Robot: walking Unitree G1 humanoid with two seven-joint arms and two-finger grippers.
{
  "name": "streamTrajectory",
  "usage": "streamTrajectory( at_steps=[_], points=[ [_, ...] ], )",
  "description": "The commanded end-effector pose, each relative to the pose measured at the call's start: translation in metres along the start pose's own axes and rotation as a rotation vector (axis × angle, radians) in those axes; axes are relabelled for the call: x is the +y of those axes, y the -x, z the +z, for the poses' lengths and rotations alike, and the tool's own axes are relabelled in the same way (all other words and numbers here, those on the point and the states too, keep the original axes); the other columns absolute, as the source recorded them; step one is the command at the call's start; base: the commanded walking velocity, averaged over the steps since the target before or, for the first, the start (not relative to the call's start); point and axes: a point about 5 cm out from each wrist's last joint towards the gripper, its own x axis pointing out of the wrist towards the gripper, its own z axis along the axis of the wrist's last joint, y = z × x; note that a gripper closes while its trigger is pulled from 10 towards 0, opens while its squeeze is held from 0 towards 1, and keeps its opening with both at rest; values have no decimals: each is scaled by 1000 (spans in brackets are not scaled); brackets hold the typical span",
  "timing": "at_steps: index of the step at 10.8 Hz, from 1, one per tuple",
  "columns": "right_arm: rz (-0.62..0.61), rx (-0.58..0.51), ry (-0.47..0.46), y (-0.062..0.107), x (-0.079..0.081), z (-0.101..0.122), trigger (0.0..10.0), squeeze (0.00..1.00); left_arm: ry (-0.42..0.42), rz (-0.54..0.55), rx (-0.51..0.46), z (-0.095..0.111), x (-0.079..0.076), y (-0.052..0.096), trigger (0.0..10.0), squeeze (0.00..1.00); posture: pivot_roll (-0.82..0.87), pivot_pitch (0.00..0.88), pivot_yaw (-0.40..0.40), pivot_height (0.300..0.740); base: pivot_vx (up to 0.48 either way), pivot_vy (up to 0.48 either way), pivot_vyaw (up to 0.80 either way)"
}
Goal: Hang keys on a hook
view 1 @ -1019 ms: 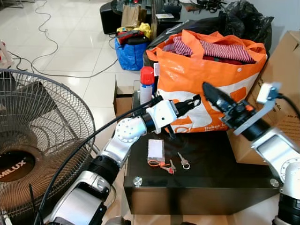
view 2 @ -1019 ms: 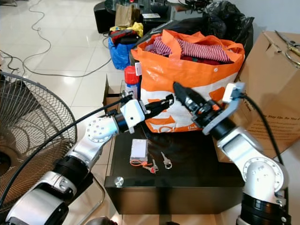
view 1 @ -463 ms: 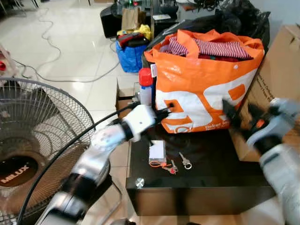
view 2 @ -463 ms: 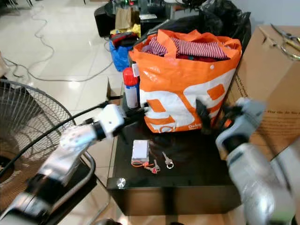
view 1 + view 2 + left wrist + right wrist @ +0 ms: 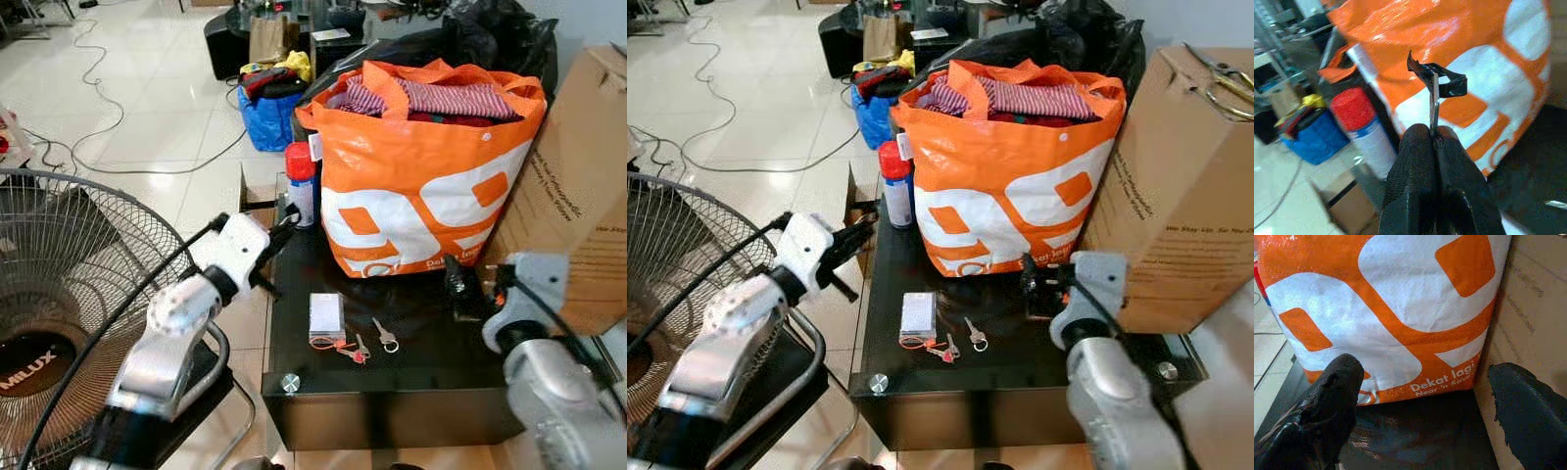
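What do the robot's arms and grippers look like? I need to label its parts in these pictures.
Both arms are silver metal in rounded, jointed segments with black bands at the joints. A white boxy wrist block carries each gripper: left gripper, right gripper. Each has two long black, matte, textured fingers. A black cable loops along each arm.

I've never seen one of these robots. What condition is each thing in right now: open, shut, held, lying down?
Left gripper: fingers shut on a black hook.
Black hook: held upright in the fingers.
Right gripper: fingers open, holding nothing.
Keys: lying flat on the black table, untouched.
Orange bag: standing, open, stuffed with clothes.
Spray can: upright, red cap on.
Cardboard box: standing beside the bag.
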Motion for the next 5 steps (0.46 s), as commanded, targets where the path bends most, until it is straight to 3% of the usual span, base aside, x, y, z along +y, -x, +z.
streamTrajectory(
  at_steps=[1, 2, 4, 5],
  points=[
    [-4, 7, -14, -1, 1, -4, 10000, 1000, -34, 57, 27, 0, 4, 2, 0, 0, -75, 0, 58, 740, 0, 0, 0],
    [-3, 1, -13, -4, 3, -4, 10000, 1000, -37, 74, 40, -1, 2, 3, 9961, 0, -72, 0, 54, 740, 0, 0, 0],
    [4, 1, -15, -8, 5, -6, 10000, 1000, 11, 96, 80, -7, 0, 7, 10000, 0, -69, 0, 49, 740, 0, 0, 0],
    [3, 0, -8, -9, 6, -6, 10000, 784, 15, 118, 83, -7, 1, 7, 10000, 0, -74, 0, 51, 740, 0, 0, 0]
  ],
)
